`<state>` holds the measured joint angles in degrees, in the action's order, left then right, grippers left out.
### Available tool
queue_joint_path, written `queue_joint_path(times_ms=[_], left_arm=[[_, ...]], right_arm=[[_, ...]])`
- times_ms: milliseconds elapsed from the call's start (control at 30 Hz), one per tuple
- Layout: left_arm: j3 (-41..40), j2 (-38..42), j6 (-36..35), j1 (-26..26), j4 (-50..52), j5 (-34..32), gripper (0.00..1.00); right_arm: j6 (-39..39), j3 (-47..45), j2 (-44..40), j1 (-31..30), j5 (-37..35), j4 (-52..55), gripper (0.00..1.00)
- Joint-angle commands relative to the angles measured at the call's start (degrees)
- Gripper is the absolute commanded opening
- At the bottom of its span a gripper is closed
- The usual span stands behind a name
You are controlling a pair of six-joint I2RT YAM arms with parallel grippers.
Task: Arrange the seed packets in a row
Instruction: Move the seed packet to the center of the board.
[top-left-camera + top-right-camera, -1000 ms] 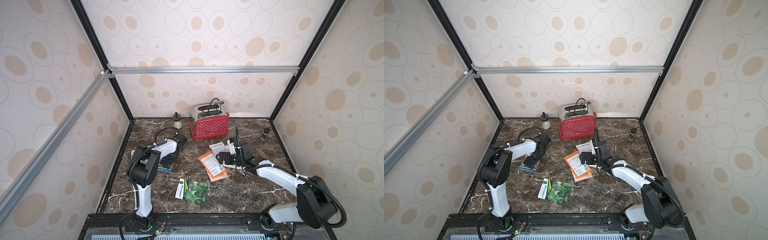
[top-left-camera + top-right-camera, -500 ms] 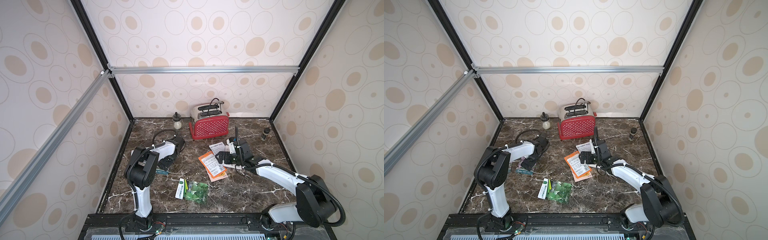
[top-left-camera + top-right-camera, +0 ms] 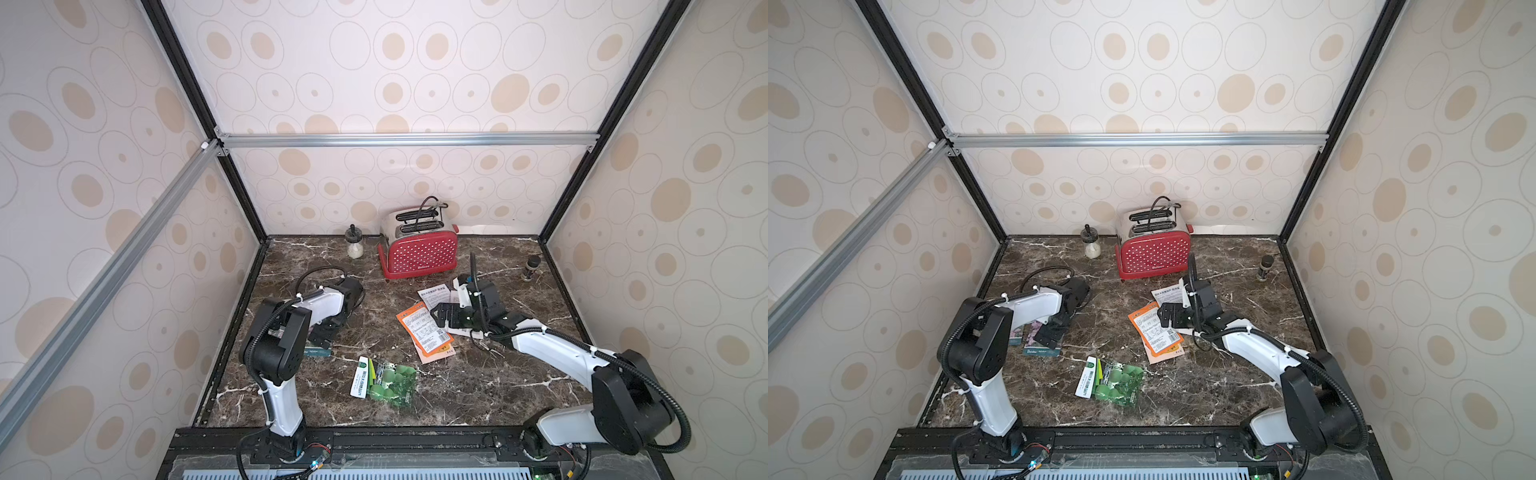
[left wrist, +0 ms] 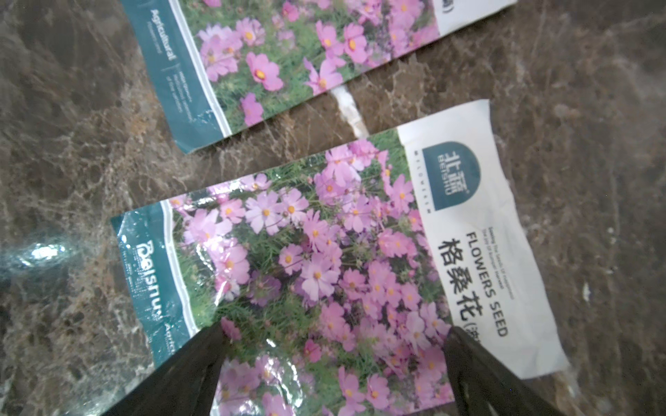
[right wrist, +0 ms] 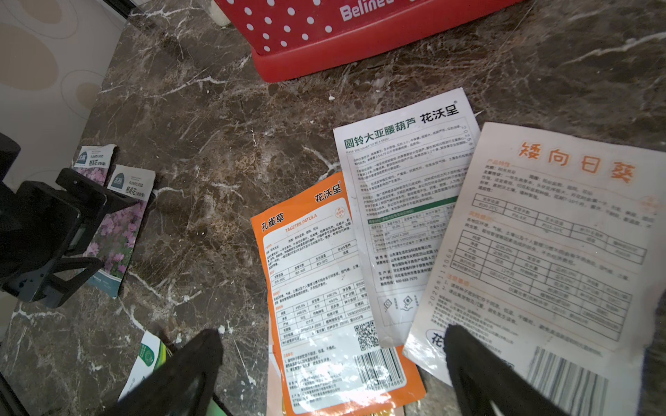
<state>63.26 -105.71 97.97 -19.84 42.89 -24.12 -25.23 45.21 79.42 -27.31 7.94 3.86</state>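
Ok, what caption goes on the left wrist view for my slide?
Left gripper, jaws open, over one purple-flower packet; a second purple-flower packet lies face up beside it, not touching, on the marble table.

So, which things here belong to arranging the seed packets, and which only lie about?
For the job: purple-flower packet, second purple-flower packet, green-gourd packet, orange-backed packet, peach packet beneath it, white-backed packet, pale packet with orange title.

Lying about: red toaster, small white-filled jar, dark shaker.

2 purple-flower packets (image 4: 324,270) lie just apart; text-back packets (image 5: 403,216) overlap; green-gourd packet (image 3: 392,380) separate.
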Motion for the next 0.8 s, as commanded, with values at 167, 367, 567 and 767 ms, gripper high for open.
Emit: queue_joint_path(times_ms=[167, 367, 567, 767], left_arm=[[-1.9, -1.0, 1.6, 2.1, -0.4, 3.2, 0.97], [-0.5, -1.0, -0.2, 2.4, -0.6, 2.9, 0.97], [1.3, -1.5, -1.4, 2.9, -0.5, 2.8, 0.98], [2.9, -3.0, -2.3, 3.2, -0.7, 3.4, 0.98]], right_arm=[[0.1, 0.8, 0.2, -0.2, -0.3, 0.4, 1.00], [0.1, 0.8, 0.3, -0.2, -0.4, 0.3, 1.00], [0.2, 0.6, 0.5, -0.3, -0.6, 0.3, 1.00], [0.4, 0.4, -0.2, -0.3, -0.8, 0.4, 1.00]])
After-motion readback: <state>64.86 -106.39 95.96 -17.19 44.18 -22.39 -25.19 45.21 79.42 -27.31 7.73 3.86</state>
